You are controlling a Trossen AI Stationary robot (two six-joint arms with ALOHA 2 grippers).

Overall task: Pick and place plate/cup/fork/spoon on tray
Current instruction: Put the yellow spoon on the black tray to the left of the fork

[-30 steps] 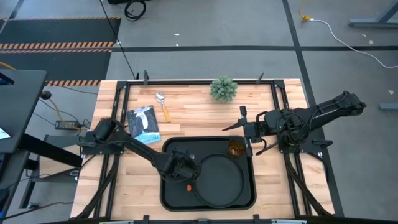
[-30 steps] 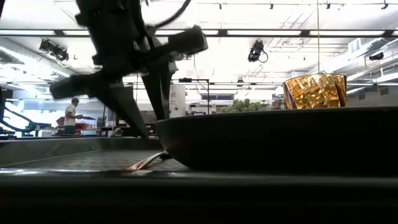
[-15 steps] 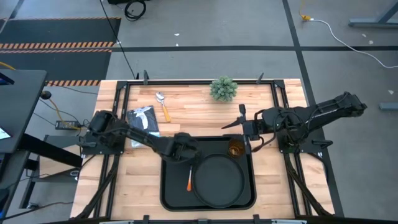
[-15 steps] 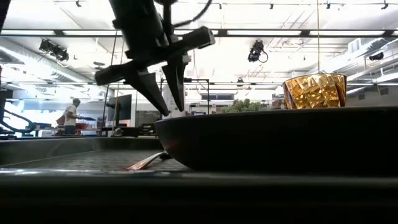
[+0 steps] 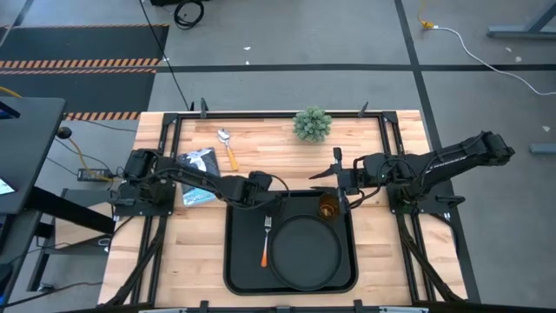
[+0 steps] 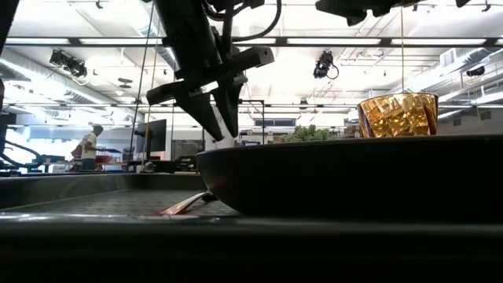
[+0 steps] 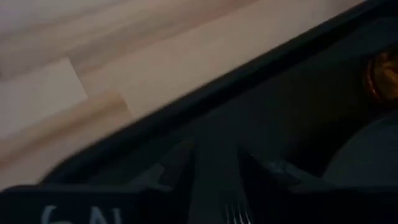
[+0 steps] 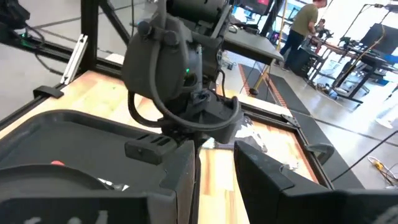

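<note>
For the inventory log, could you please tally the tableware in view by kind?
Plate: 1
Cup: 1
Fork: 1
Spoon: 1
Tray: 1
Total: 5; only the spoon lies off the tray.

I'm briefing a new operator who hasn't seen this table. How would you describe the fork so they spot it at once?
Find the big black tray at the table's near edge. Inside it, the fork lies flat on the tray floor, left of the round black plate. It has an orange handle and silver tines, unlike the orange-handled spoon, which has a rounded bowl and lies on the bare wood at the far side.
</note>
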